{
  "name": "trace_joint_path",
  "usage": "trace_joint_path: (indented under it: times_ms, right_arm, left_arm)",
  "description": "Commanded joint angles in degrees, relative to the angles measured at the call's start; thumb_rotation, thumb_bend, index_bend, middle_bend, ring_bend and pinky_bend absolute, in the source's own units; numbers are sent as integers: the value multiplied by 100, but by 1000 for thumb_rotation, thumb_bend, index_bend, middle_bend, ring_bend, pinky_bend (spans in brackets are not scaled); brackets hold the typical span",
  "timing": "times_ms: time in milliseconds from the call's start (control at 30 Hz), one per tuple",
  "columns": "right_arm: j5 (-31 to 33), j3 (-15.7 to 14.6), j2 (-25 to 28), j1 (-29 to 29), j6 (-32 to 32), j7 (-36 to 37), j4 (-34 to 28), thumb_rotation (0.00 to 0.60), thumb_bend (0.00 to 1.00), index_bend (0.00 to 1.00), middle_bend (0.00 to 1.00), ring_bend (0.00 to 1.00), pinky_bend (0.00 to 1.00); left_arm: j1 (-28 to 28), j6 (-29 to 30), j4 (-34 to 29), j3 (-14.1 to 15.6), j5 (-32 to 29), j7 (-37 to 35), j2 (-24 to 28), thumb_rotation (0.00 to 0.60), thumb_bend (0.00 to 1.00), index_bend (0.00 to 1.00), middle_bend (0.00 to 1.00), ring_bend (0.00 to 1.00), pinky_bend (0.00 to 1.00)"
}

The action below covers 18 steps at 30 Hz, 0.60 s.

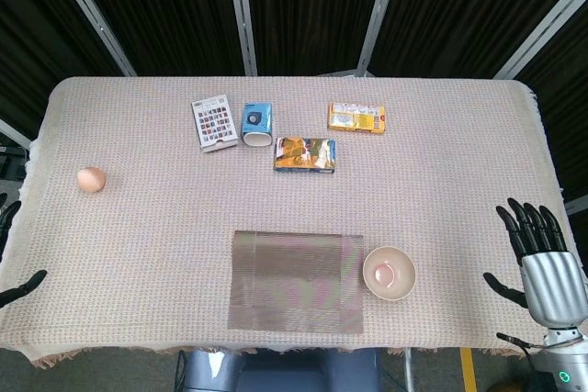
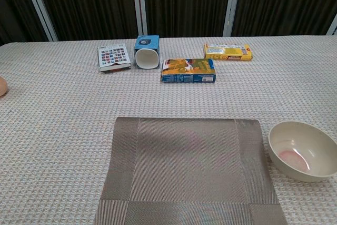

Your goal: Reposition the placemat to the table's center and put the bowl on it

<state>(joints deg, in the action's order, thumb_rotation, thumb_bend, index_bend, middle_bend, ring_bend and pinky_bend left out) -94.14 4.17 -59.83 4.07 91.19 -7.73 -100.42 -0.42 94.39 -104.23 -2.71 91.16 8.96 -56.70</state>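
The placemat lies at about nine o'clock from the right hand, which is nearer, empty, fingers spread.

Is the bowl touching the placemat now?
Apart. In the chest view, a strip of tablecloth shows between the bowl and the right edge of the placemat.

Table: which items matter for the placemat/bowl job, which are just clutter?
Job: placemat, near the front edge; bowl, beside its right edge, on the cloth.

Clutter: egg at left; card of stamps; blue cup on its side; blue-orange box; yellow box.
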Motion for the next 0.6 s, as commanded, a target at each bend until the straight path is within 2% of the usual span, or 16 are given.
trace_joint_path:
  times_ms: [33, 233, 400, 433, 600]
  right_arm:
    - [-21, -30, 12, 10, -37, 11, -30, 600, 0, 0, 0, 0, 0]
    - [-301, -314, 29, 129, -412, 516, -176, 600, 0, 0, 0, 0, 0]
    - [-867, -816, 57, 412, -1127, 1114, -73, 600, 0, 37, 0, 0, 0]
    - [-1026, -929, 35, 544, -1400, 1121, 50, 600, 0, 48, 0, 0, 0]
    - [-1314, -1078, -261, 841, -2005, 740, 519, 600, 0, 72, 0, 0, 0]
  left_arm:
    - [4, -3, 1, -4, -17, 4, -1, 600, 0, 0, 0, 0, 0]
    - [13, 2, -22, -20, -53, -6, 9, 600, 0, 0, 0, 0, 0]
    - [-11, 21, -11, -79, -76, 36, -11, 600, 0, 0, 0, 0, 0]
    - [-38, -37, 3, -97, -133, 61, -27, 600, 0, 0, 0, 0, 0]
    - [-87, -179, 49, -139, -337, 155, -76, 600, 0, 0, 0, 0, 0]
